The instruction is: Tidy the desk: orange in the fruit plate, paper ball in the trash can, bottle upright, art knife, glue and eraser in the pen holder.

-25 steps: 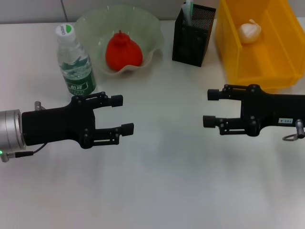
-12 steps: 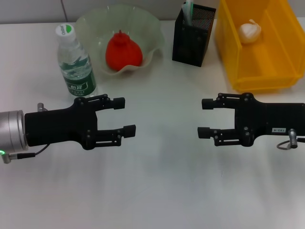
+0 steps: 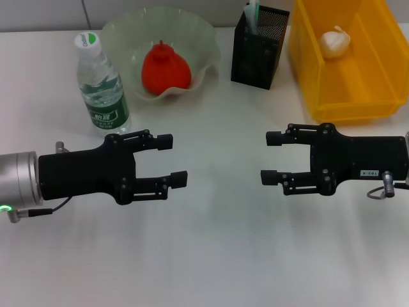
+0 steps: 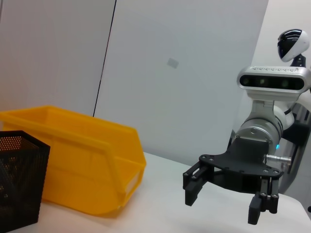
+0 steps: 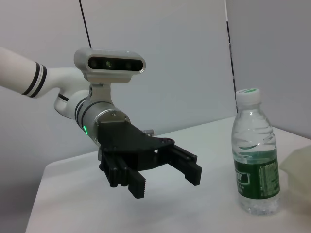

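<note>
The orange (image 3: 165,69) lies in the fruit plate (image 3: 206,39) at the back. Left of the plate, the bottle (image 3: 102,80) stands upright. The paper ball (image 3: 335,41) rests inside the trash can (image 3: 305,67) at the back right. Between plate and can stands the pen holder (image 3: 259,50), with the glue (image 3: 252,14) poking out of its top. The art knife and the eraser are hidden. My left gripper (image 3: 174,159) and right gripper (image 3: 270,157) hover open and empty over mid-table, facing each other. The right wrist view shows the left gripper (image 5: 165,180) beside the bottle (image 5: 255,165).
White tabletop (image 3: 217,243) stretches bare in front of and between both grippers. In the left wrist view the trash can (image 4: 73,155) and pen holder (image 4: 19,179) stand left of the right gripper (image 4: 227,196).
Both grippers have slid toward the table's middle and slightly nearer the front edge, narrowing the gap between them. Both stayed open. Nothing on the table moved.
</note>
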Robot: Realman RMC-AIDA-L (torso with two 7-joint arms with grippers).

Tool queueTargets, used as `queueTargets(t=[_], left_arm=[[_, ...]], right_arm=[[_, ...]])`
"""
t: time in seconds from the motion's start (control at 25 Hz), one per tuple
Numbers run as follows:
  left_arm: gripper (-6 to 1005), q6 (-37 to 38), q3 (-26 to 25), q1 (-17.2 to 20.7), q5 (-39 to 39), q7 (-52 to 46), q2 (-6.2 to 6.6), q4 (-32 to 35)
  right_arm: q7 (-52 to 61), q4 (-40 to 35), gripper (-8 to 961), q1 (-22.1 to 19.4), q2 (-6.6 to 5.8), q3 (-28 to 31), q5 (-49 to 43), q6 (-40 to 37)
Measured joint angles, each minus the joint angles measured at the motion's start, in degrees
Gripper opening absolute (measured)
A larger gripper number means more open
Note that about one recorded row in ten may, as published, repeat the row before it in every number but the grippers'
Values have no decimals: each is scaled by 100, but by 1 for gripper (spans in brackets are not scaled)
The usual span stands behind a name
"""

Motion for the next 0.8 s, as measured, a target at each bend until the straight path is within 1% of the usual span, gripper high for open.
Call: queueTargets(t=[0.16, 0.8], left_arm=[[802, 1, 4, 2, 2, 5, -39, 0], [802, -24, 19, 2, 10, -19, -46, -1]], right_arm=[[0, 4, 763, 0, 2, 11, 0, 4], [1, -6, 762, -28, 2, 22, 0, -18]])
